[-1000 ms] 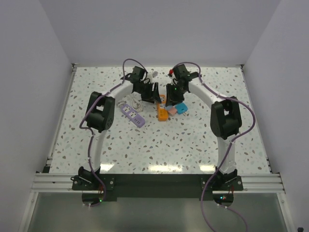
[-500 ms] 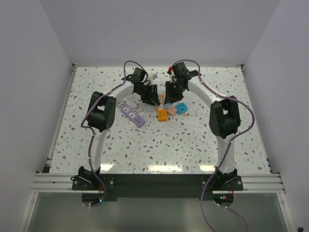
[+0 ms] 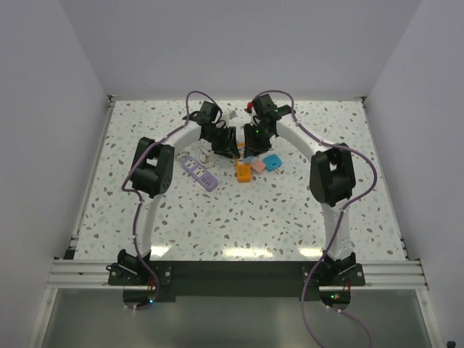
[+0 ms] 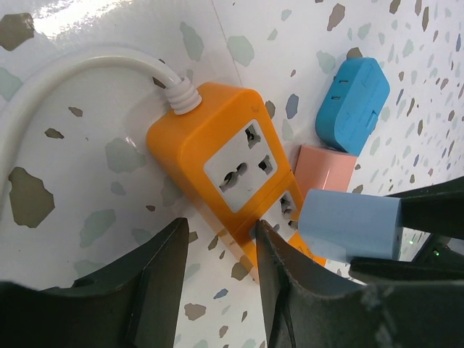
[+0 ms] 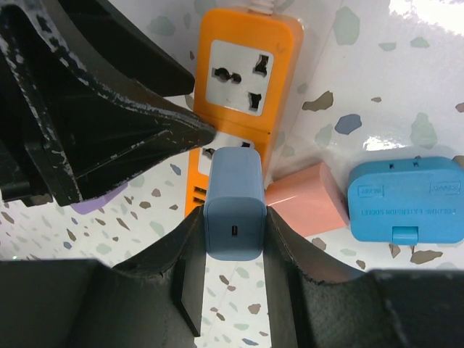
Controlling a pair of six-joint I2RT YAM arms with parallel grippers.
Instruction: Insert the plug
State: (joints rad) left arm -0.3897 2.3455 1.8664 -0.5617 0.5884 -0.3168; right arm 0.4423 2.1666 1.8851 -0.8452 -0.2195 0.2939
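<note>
Noted right end effector clamped on a blue-grey plug, one finger on each flat side, small port end toward the wrist. Found the plug's far end right at the second socket of an orange power strip lying on the table, just ahead of the fingertips. Cannot tell seated from merely touching (prongs hidden under the plug body). Logged the first socket farther ahead, uncovered. Spotted a pink adapter just right of the fingers in the wrist view, hard beside the strip, and a blue adapter farther right, next to the pink one.

Noted left end effector with fingers a little apart, the strip's long edge showing in the gap; cannot tell grip from plain contact. Traced a white cable from the strip's far end, curving off to the left. Saw, from the top view, a purple strip near the left end effector's outer side, apart from the rest.
</note>
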